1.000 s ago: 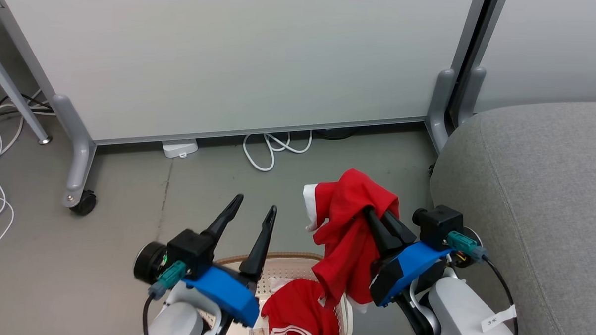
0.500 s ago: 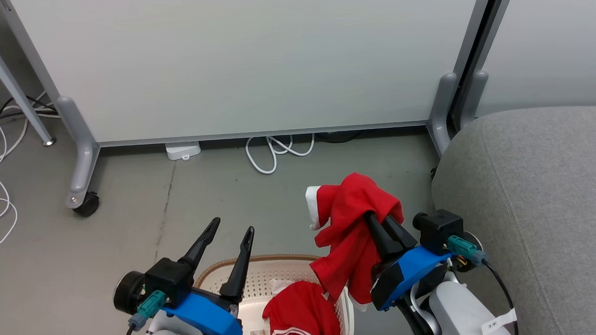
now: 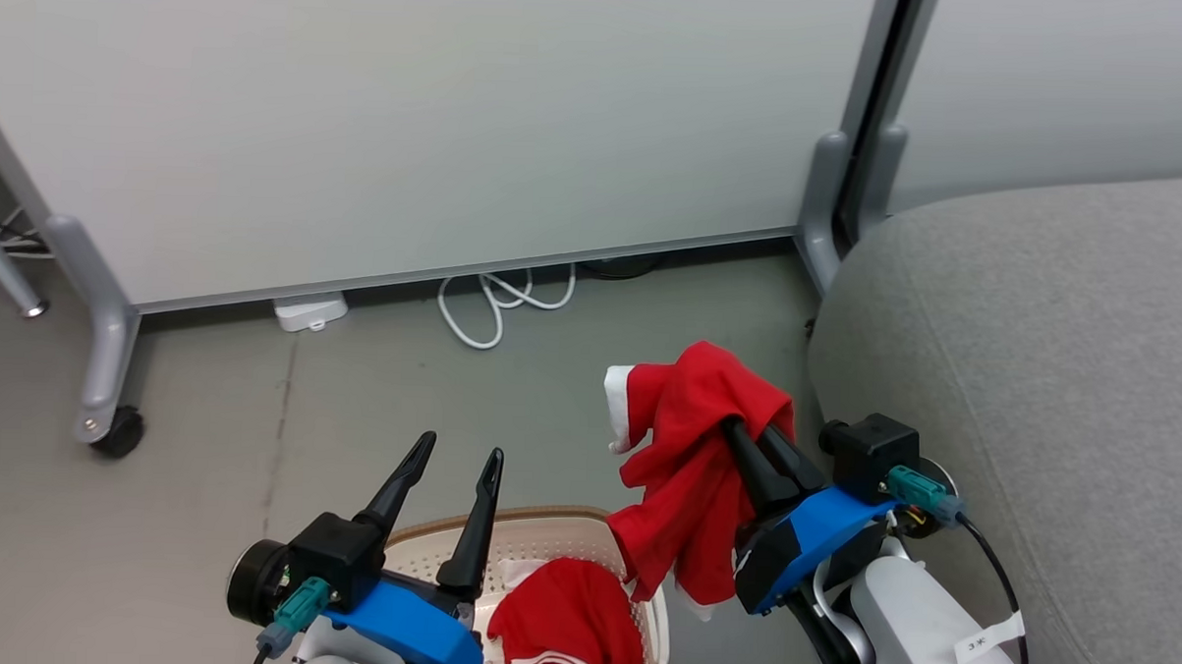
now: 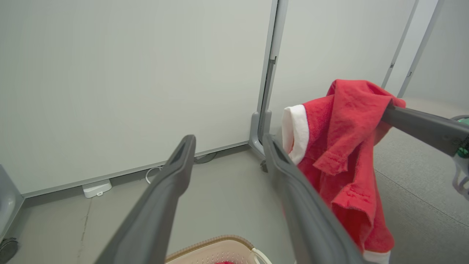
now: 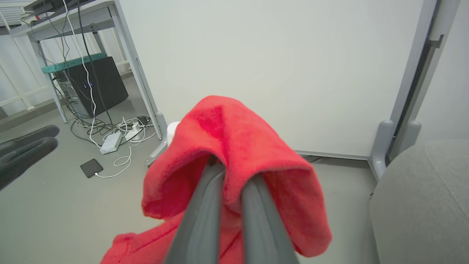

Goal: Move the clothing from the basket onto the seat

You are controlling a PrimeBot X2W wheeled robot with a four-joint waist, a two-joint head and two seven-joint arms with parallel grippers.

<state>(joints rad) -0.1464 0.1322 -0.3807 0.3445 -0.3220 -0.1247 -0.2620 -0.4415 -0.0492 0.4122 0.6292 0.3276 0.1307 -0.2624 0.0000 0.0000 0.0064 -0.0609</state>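
Red garment (image 3: 690, 463) with a white cuff (image 3: 616, 407) hangs from my right jaws, which are clamped shut on its fabric. It is lifted above the floor (image 3: 352, 412), between the basket (image 3: 554, 542) and the grey seat (image 3: 1042, 367). A second red garment (image 3: 566, 616) lies in the basket below. My left jaws stand wide open and empty at the basket's far left rim.

Tips of right gripper (image 3: 758, 458) buried under hanging red garment (image 3: 690, 453). Head view's bottom edge cuts basket (image 3: 545, 520) and second red garment (image 3: 566, 621) inside it; sofa (image 3: 1043, 338) runs off right edge.
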